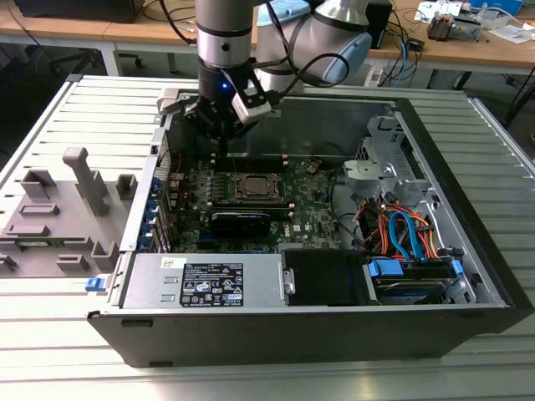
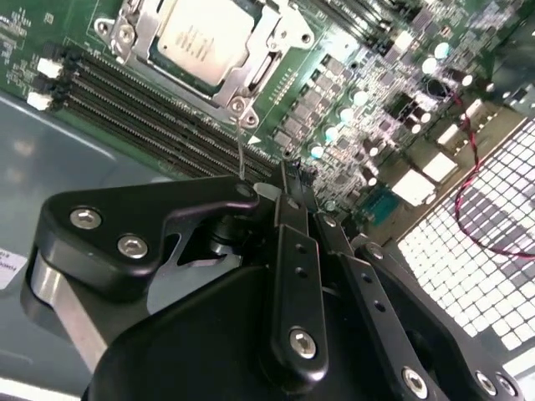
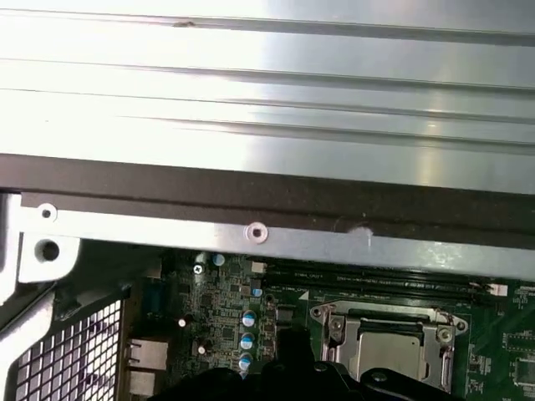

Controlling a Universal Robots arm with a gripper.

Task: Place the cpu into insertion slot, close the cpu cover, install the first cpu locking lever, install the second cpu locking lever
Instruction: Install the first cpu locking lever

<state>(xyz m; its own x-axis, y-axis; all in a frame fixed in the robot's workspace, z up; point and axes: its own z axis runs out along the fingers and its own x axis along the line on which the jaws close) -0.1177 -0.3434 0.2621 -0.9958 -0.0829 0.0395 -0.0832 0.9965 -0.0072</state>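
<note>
The slatted grey tabletop (image 1: 50,351) carried an open computer case (image 1: 468,251) lying on its side, with a grey plastic fixture (image 1: 58,213) on the slats at the case's nine o'clock in the exterior view. Inside the case, the green circuit board (image 1: 313,205) filled the middle, a power supply box (image 1: 205,280) sat at its six o'clock, and a bundle of orange and blue cables (image 1: 401,234) lay at its three o'clock.

The arm (image 1: 224,33) came down from twelve o'clock in the exterior view, and its tool (image 1: 219,125) hung over the board's far edge, at about eleven o'clock from the insertion slot (image 1: 254,187) and apart from it. The tool's fingers were together; in the second wrist view its black linkages (image 2: 292,276) crowded the foreground.

The insertion slot stood near the board's centre, beside the long black memory slots (image 2: 142,104). The cpu (image 2: 201,38) lay seated in it, silvery top up, in both wrist views (image 3: 386,355). The cpu cover (image 2: 263,38) lay down flat around the chip, framing it. A thin wire lever (image 2: 242,146) rose from the socket's corner nearest the tool.
</note>
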